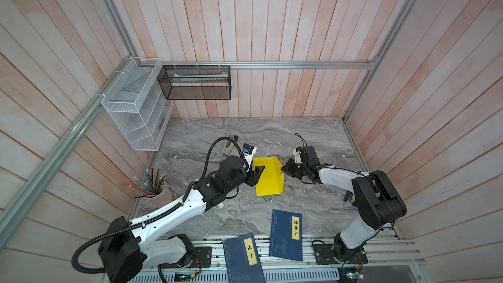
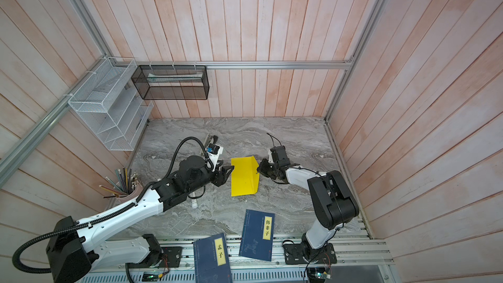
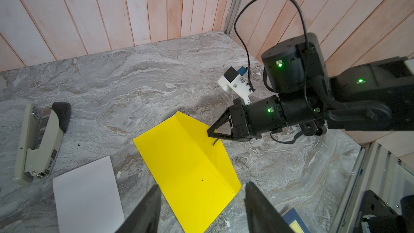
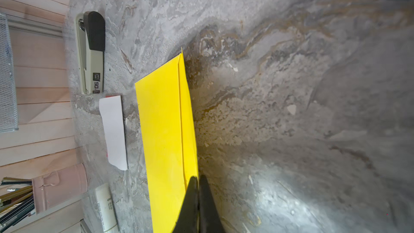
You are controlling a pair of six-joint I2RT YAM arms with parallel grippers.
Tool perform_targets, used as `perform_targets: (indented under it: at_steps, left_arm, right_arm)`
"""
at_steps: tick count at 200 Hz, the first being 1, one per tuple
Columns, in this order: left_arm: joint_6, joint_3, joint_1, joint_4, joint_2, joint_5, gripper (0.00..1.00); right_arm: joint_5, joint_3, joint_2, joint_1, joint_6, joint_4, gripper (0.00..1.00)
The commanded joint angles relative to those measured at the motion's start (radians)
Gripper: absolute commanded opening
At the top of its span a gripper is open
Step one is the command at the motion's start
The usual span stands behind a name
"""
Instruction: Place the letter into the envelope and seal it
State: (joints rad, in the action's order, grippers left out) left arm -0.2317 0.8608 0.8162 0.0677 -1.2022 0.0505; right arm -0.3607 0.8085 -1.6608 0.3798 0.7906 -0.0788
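Flap of envelope (image 4: 165, 131) pinched by right gripper (image 4: 198, 179); letter (image 3: 87, 198) lies alongside, parallel (far side from it), nearer spread, empty left gripper (image 3: 202, 187).

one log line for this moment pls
right gripper: shut on envelope flap | left gripper: open, empty, above envelope | letter: flat on table beside envelope, not inserted

The yellow envelope (image 2: 243, 178) lies on the marble tabletop (image 2: 294, 137), its flap open to the right. At its left edge is the left hand (image 2: 227, 175), spread; the right hand (image 2: 258, 171) meets the flap's edge. In front of the envelope lie two blue books (image 2: 257, 234).
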Motion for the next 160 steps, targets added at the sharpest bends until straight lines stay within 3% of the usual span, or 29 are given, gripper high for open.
perform_targets:
  at_steps: [1,40,111,160]
  left_arm:
    - [0.016,-0.014,-0.008,0.007,0.018,0.015,0.61]
    - [0.017,-0.023,-0.02,0.003,0.02,0.014,0.61]
    - [0.015,-0.023,-0.026,0.004,0.022,0.015,0.64]
    - [-0.014,-0.047,-0.081,0.016,0.067,0.037,0.73]
  right_arm:
    - [0.02,-0.012,0.016,0.013,-0.001,-0.021,0.0]
    - [0.039,-0.037,0.045,0.024,-0.009,-0.006,0.01]
    - [0.074,-0.038,0.096,0.024,-0.008,0.042,0.47]
    - [0.243,0.073,0.208,0.023,-0.066,0.226,0.57]
